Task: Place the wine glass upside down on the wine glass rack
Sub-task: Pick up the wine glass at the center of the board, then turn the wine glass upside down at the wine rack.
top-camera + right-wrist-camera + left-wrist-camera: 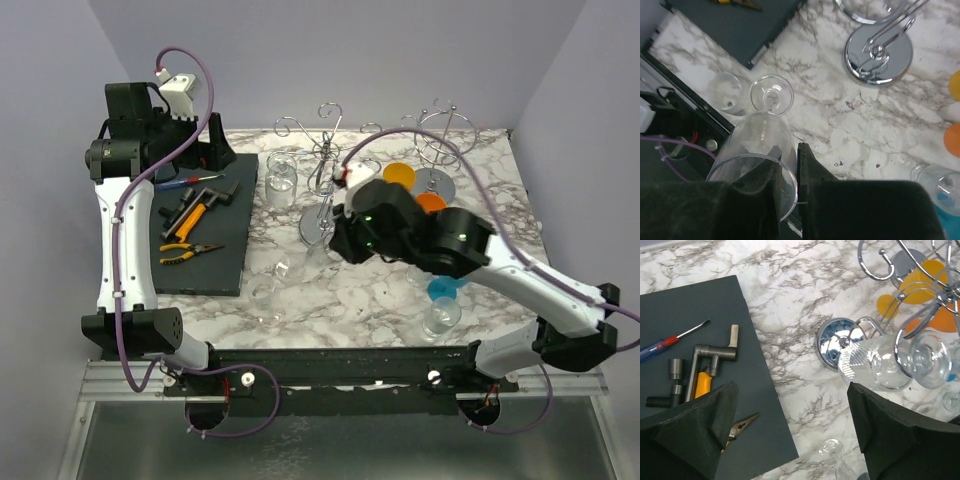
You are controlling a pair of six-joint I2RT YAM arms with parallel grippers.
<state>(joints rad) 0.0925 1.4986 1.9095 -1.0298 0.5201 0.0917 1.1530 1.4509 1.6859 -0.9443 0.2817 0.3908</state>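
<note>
Marbled desk (850,125): right claw (788,150) pinches the wine glass (757,135) rim; next, lift and flip toward rack (879,55) at one o'clock.

The top camera surveys the whole counter (360,295) from high behind its near edge, while both wrist cameras look down closely, all sharing the chrome rack base (318,228).

White arms (120,240) with black joints trail purple cables (210,100).

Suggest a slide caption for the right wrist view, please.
Right gripper pinches wine glass by its rim, rack base beyond.
</note>
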